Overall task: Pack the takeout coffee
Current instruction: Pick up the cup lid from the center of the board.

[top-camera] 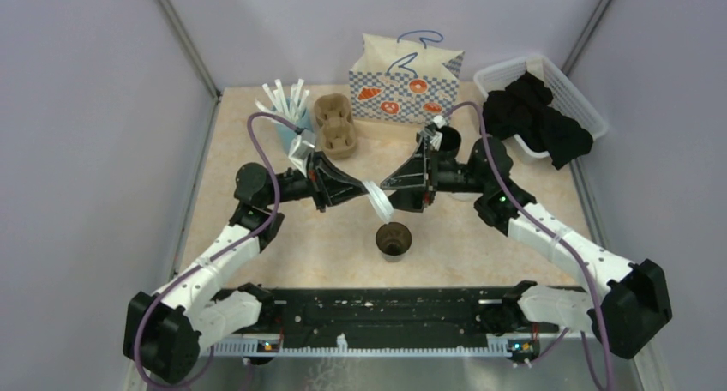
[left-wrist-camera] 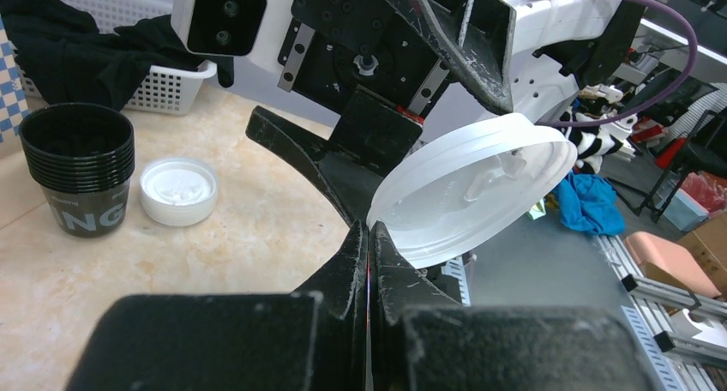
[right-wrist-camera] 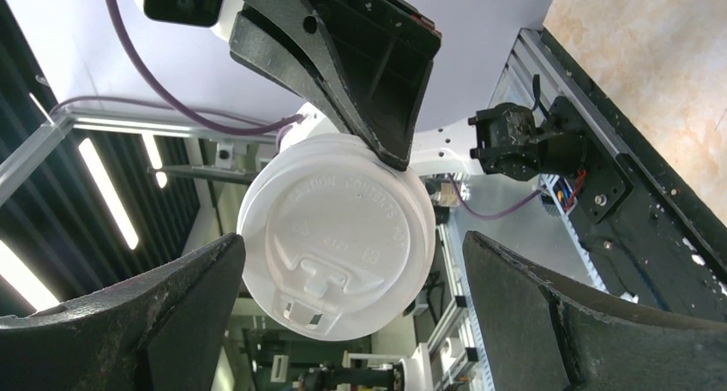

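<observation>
Left gripper [left-wrist-camera: 369, 237] is shut on the rim of the lid [left-wrist-camera: 480, 181], holding it tilted above the open cup [top-camera: 394, 237] mid-table. Right gripper [right-wrist-camera: 353, 249] faces the lid, wide open and holding nothing. Probably a handover to regrip before capping.

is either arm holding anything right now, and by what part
The left gripper pinches a white lid by its rim. The right gripper is open on either side of it, gripping nothing.
</observation>
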You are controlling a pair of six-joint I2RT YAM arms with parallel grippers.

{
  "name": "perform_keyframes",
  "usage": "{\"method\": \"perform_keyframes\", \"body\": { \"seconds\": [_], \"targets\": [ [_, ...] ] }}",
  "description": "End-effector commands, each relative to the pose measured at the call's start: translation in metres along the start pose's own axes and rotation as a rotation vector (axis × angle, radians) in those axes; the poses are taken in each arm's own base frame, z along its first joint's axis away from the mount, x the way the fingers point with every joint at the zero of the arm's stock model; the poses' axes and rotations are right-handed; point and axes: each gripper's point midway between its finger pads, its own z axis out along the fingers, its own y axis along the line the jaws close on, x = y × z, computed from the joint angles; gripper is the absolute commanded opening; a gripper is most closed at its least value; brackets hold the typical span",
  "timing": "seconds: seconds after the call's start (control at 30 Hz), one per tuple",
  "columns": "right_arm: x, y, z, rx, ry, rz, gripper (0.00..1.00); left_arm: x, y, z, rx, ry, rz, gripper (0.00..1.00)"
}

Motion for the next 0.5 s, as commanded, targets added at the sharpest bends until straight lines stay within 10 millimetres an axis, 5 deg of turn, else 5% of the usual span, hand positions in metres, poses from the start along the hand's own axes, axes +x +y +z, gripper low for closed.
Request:
{"method": "perform_keyframes", "body": {
  "seconds": [0.0, 0.47],
  "targets": [
    [0.0029, 0.0234, 0.0013, -0.066, 0.017, -0.057, 0.99, -0.0126, -0.0072, 0.0024, 0.039, -0.026, 0.101, 0.00],
    [0.0086, 0.0217, 0.0006, -0.077, 0.040, -0.053, 0.99, -0.0117, -0.0047, 0.0020, 0.027, -0.030, 0.097, 0.00]
  ]
}}
